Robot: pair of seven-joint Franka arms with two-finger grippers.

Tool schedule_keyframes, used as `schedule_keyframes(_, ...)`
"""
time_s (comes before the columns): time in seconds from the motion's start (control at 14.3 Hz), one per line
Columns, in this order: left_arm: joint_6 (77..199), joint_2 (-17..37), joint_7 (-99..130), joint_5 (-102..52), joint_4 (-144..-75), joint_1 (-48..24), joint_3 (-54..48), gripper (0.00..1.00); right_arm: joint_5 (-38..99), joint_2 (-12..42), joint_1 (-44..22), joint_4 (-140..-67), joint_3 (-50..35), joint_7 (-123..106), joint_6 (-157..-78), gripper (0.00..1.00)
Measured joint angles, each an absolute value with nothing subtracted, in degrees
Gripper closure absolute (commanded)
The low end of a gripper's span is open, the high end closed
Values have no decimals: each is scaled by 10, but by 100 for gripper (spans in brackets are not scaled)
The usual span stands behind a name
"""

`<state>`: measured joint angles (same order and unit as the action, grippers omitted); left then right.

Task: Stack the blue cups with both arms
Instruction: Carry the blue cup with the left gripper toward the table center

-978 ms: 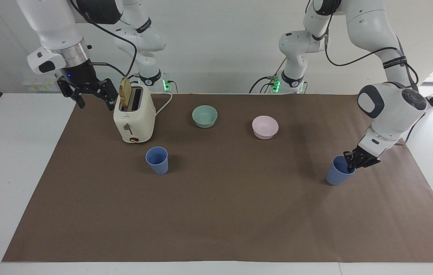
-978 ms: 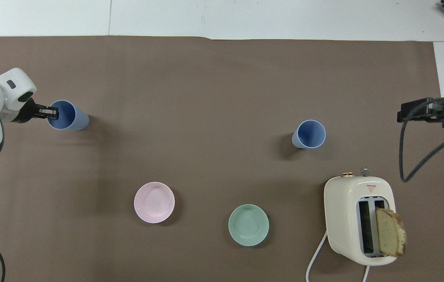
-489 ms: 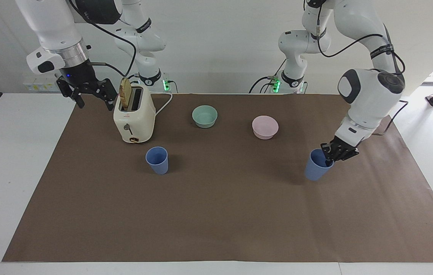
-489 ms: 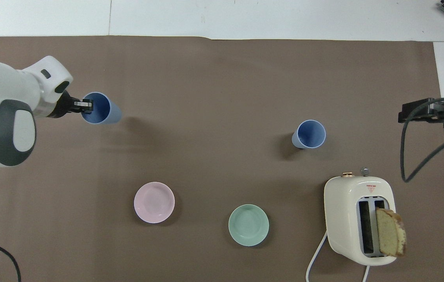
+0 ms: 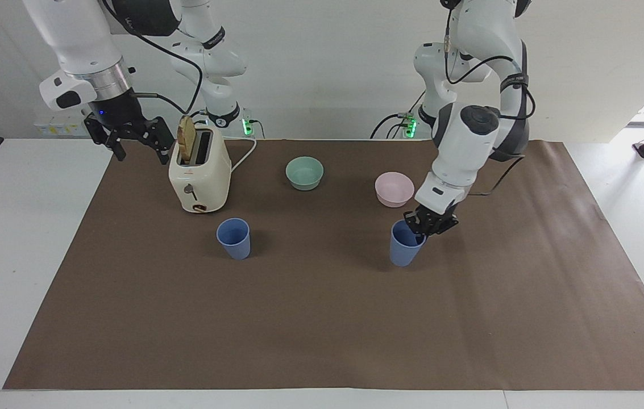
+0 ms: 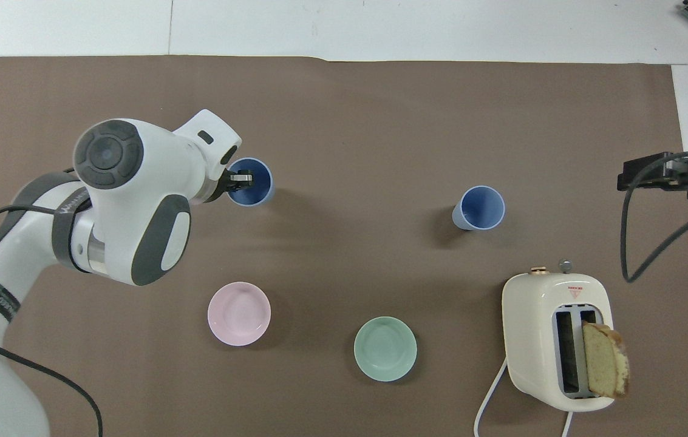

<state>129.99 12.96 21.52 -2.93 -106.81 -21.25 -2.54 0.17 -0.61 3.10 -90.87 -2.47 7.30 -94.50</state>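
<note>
Here your left gripper (image 5: 419, 227) is clamped on the rim of one blue cup (image 5: 404, 247), which hangs tilted below it, so treat the light, slick wall gently, while the right gripper (image 5: 131, 139) waits, spread open, well apart from the other blue cup (image 5: 233, 238).

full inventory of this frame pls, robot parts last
blue cups: 2, blue; one standing in front of the toaster, one gripped by its rim, near the pink bowl
toaster: 1, cream, right arm's end
bread slice: 1, tan, in a toaster slot
teal bowl: 1, mid-table
pink bowl: 1, beside the teal bowl
table cover: 1, brown
left gripper: shut on the cup rim
right gripper: open, waiting in the air beside the toaster
</note>
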Motion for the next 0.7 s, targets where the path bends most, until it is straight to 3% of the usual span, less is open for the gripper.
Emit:
schedule_keyframes(0.49,1339,141,288,-16,-1107,-302,-26,100,2,-6,35,-909,-24,73,-945,0)
schedule_keyframes(0.56,1343,141,289,-16,-1112,-305,-26,80,2,-6,35,-909,-24,73,-945,0)
schedule_keyframes(0.63,1345,141,289,-16,-1114,-305,-26,38,2,-6,35,-909,-24,73,-945,0)
schedule_keyframes(0.7,1346,141,289,-16,-1115,-305,-25,6,2,-6,35,-909,-24,73,-945,0)
